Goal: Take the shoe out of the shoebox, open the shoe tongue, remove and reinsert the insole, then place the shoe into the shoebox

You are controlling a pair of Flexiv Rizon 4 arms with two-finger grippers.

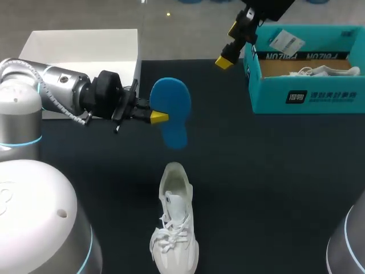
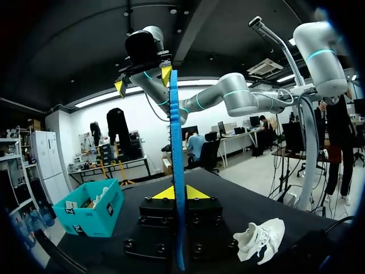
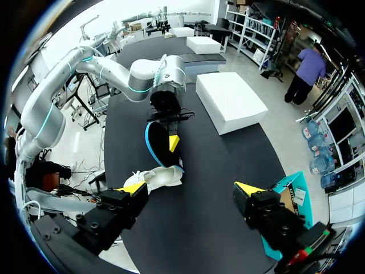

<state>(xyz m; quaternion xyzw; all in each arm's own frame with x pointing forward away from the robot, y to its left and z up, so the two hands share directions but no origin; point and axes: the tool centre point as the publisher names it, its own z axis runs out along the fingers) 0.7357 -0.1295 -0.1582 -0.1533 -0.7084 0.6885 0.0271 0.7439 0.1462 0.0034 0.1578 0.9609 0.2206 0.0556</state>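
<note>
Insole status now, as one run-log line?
left gripper: shut on blue insole, held above table | right gripper: open, near shoebox | white shoe: on table, outside shoebox

White lettering (image 1: pixel 328 96) is printed on the teal cardboard shoebox's (image 1: pixel 268 98) wall, and a white paper label (image 1: pixel 285 41) is stuck inside; none can be read reliably.

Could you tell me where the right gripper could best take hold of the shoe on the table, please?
Probably the heel rim, from above. The shoe seems to stand sole down, its opening up and heel pointing away from the robot, so one finger of the open right gripper could slip inside, one behind the heel. The laced front looks softer.
</note>
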